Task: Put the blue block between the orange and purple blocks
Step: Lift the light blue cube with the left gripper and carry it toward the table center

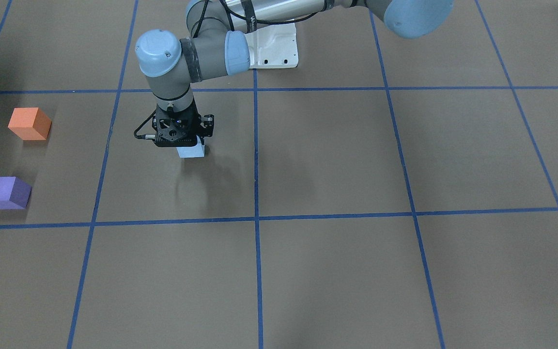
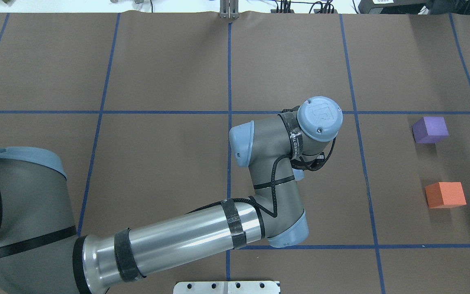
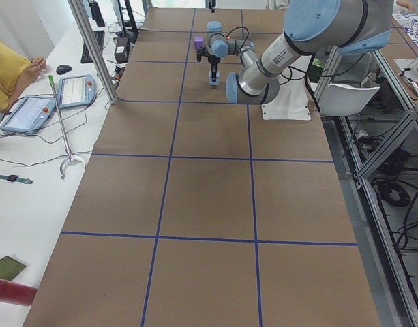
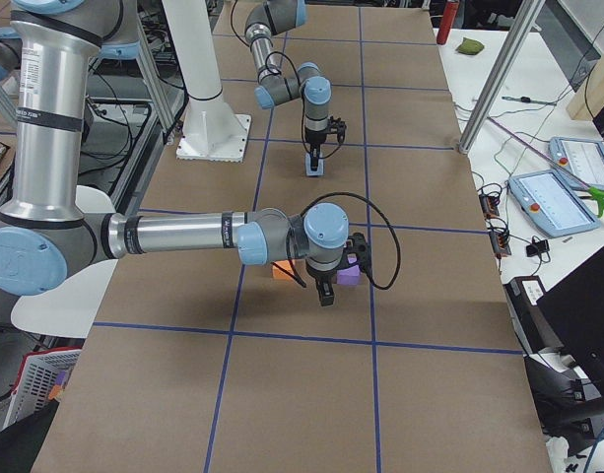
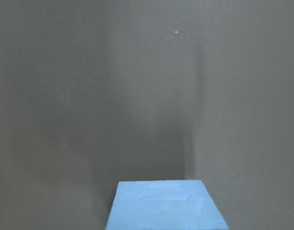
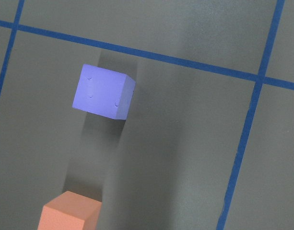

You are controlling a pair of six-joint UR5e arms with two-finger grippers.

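A pale blue block hangs clear of the brown table near its middle, pinched from above by the left gripper, its faces square and level. Well off to the right in the overhead view, an orange block and a purple block sit flat and apart within one blue-taped grid square. The purple cube is farther from the robot, the orange nearer.
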